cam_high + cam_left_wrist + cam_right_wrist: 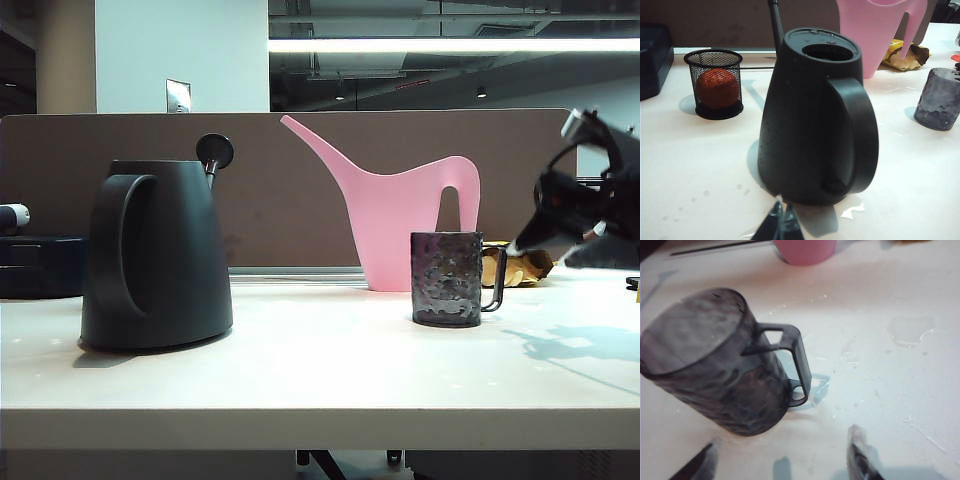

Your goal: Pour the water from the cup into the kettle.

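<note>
1. Nearest the exterior camera, on the left, stands the kettle point(157, 255), upright on the table point(320, 385), its top opening uncovered in the left wrist view.
2. The left gripper point(780, 225) hangs just short of the kettle's base, fingertips seemingly together, though only the tips show.
3. Behind, in the middle, stands the pink watering can point(400, 215).
4. Right of centre, the cup point(447, 278) stands upright on the table, handle pointing right, nobody holding it.
5. Far right, the right gripper point(560, 235) hovers near the handle, fingers spread wide and empty.
6. Verdict: cup not yet grasped, so lifting, carrying and pouring all seem left to do.
</note>
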Controlling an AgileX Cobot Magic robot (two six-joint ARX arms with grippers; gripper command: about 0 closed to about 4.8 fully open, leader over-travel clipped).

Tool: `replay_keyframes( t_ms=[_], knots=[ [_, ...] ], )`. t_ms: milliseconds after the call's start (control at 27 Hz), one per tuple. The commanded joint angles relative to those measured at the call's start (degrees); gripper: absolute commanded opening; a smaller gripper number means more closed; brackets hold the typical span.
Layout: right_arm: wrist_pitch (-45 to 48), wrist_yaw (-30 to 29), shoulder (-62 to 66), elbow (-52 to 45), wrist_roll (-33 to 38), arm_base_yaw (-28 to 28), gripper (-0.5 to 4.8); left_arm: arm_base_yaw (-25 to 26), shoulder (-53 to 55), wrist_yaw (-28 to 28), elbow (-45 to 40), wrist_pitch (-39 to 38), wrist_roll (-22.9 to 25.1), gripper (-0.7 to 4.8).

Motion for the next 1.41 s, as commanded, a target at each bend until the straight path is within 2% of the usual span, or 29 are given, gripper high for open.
replay_keyframes(
  t_ms=[37, 334, 1149, 1408],
  knots=[
    [5.0, 0.1, 3.0, 1.1, 0.0, 0.3, 3.30, -0.1, 0.0, 0.6, 0.1, 0.4, 0.2, -0.05],
    [7.9, 0.1, 8.3, 3.3, 0.0, 0.4, 3.28, -0.1, 0.0, 0.6, 0.1, 0.4, 0.2, -0.05],
    [6.7, 1.4, 19.1, 15.1, 0.0, 1.7, 3.23, -0.1, 0.0, 0.8, 0.1, 0.4, 0.2, -0.05],
    [6.5, 1.4, 21.6, 17.7, 0.0, 2.1, 2.41, -0.1, 0.0, 0.8, 0.1, 0.4, 0.2, -0.05]
  ],
)
